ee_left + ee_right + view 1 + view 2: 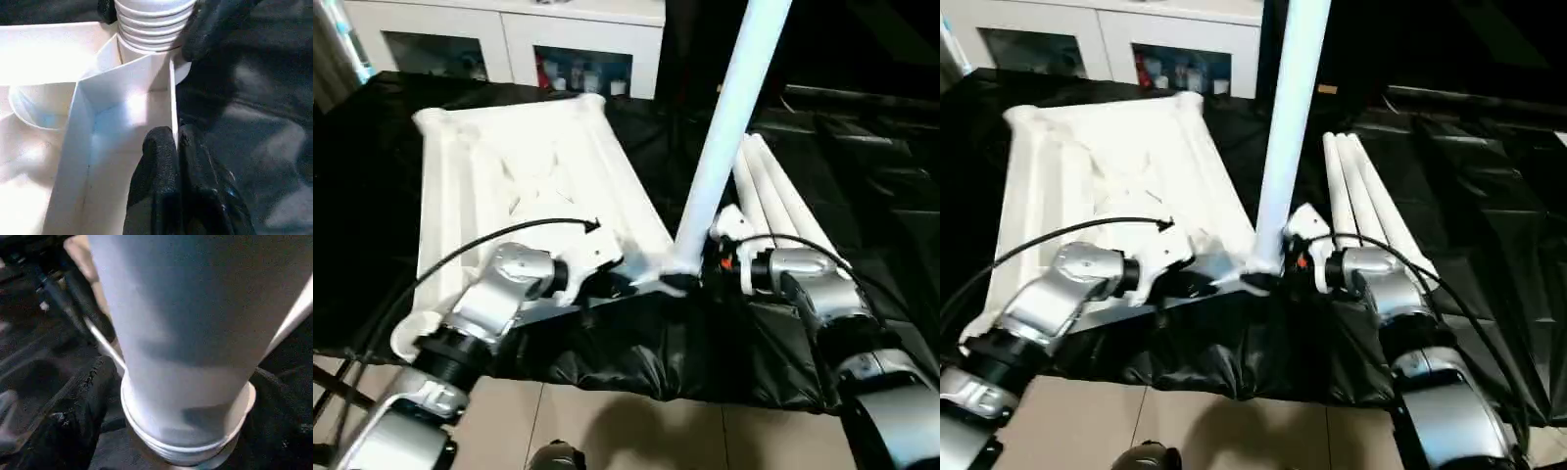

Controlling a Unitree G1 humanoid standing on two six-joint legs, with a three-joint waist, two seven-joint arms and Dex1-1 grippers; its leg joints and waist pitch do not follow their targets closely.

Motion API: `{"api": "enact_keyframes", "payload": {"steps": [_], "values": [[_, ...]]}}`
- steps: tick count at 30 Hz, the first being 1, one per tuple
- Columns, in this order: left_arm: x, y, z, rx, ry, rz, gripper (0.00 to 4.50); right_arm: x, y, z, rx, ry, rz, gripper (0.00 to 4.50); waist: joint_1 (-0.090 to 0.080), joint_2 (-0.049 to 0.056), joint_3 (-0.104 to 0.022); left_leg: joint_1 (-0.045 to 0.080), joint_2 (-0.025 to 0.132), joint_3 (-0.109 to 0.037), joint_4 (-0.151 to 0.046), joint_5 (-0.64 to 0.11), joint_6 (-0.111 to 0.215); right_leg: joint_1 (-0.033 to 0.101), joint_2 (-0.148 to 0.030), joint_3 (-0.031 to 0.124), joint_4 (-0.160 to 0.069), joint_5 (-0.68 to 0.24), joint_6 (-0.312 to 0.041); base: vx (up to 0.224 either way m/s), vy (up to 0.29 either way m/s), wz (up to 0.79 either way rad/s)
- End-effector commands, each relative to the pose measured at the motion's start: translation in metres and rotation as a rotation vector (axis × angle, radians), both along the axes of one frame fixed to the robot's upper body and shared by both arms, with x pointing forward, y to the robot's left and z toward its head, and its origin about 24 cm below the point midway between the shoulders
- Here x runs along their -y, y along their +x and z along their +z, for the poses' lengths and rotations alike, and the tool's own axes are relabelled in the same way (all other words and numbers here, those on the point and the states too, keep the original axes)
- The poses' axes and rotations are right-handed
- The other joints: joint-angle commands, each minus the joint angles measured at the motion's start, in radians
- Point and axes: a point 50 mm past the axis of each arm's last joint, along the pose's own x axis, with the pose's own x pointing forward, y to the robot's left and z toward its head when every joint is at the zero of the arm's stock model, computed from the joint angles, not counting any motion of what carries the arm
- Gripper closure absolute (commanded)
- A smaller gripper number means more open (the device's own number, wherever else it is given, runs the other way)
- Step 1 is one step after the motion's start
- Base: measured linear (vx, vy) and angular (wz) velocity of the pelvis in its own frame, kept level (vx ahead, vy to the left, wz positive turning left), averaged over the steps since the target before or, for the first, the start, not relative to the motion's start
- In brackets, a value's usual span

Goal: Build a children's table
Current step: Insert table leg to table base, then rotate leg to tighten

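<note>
left gripper [177, 147] pinches the thin rim wall of the upturned tabletop [524, 166], which lies on black sheeting [862, 176]. right gripper [161, 396] stands parted around the upright leg [729, 127], whose ribbed end sits in the near corner socket. three spare legs [783, 211] lie just beside. hollow plastic looks light, stiff and slick; the flared base probably offers the surest hold.
</note>
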Motion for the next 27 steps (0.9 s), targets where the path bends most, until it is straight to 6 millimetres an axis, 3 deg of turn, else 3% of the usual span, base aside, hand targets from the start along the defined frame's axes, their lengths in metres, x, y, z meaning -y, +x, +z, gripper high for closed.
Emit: {"api": "enact_keyframes", "payload": {"steps": [1, 8, 17, 19, 20, 23, 24, 27], "values": [[0.021, -0.004, 0.020, 0.076, -0.076, -0.152, 4.50, -0.009, -0.010, -0.010, -0.060, -0.021, 0.088, 0.64, -0.004, 0.009, -0.074, 0.038, 0.098, -0.044, -0.070, -0.194, 0.028, 0.044, -0.116, 0.064, -0.073, -0.128, -0.231, 0.000, 0.000, 0.00], [0.011, -0.002, 0.019, 0.070, -0.043, -0.188, 4.50, -0.013, -0.018, -0.010, -0.078, 0.011, 0.135, 1.12, 0.001, 0.009, -0.079, 0.037, 0.097, -0.043, -0.066, -0.168, 0.036, 0.045, -0.116, 0.063, -0.067, -0.080, -0.235, 0.000, 0.000, 0.00], [0.011, -0.002, 0.016, 0.060, -0.042, -0.179, 4.50, -0.017, -0.023, -0.016, -0.098, 0.027, 0.121, 1.61, -0.001, 0.008, -0.077, 0.039, 0.097, -0.044, -0.067, -0.187, 0.019, 0.044, -0.117, 0.063, -0.069, -0.113, -0.236, 0.000, 0.000, 0.00], [0.013, -0.002, 0.014, 0.059, -0.053, -0.164, 4.50, -0.018, -0.022, -0.018, -0.095, 0.029, 0.088, 1.64, -0.001, 0.007, -0.076, 0.037, 0.096, -0.045, -0.068, -0.188, 0.020, 0.044, -0.117, 0.064, -0.069, -0.119, -0.234, 0.000, 0.000, 0.00], [0.019, 0.004, 0.013, 0.067, -0.087, -0.081, 4.50, -0.022, -0.014, -0.023, -0.070, 0.015, -0.062, 1.64, -0.004, 0.003, -0.075, 0.038, 0.097, -0.044, -0.069, -0.190, 0.017, 0.043, -0.118, 0.064, -0.071, -0.126, -0.233, 0.000, 0.000, 0.00], [0.030, 0.015, 0.011, 0.093, -0.123, 0.078, 4.50, -0.029, -0.002, -0.031, -0.057, -0.004, -0.295, 1.66, -0.022, 0.004, -0.064, 0.045, 0.094, -0.049, -0.076, -0.278, -0.032, 0.036, -0.125, 0.068, -0.089, -0.287, -0.216, 0.000, 0.000, 0.00], [0.036, 0.021, 0.011, 0.114, -0.129, 0.168, 4.50, -0.035, 0.002, -0.034, -0.071, 0.004, -0.386, 1.66, -0.028, 0.003, -0.061, 0.052, 0.092, -0.055, -0.078, -0.331, -0.057, 0.034, -0.128, 0.066, -0.099, -0.386, -0.196, 0.000, 0.000, 0.00], [0.044, 0.027, 0.012, 0.130, -0.132, 0.255, 4.50, -0.045, 0.008, -0.036, -0.091, 0.024, -0.508, 1.69, -0.041, 0.004, -0.060, 0.057, 0.092, -0.060, -0.079, -0.374, -0.065, 0.030, -0.132, 0.069, -0.111, -0.455, -0.163, 0.000, 0.000, 0.00]]}}
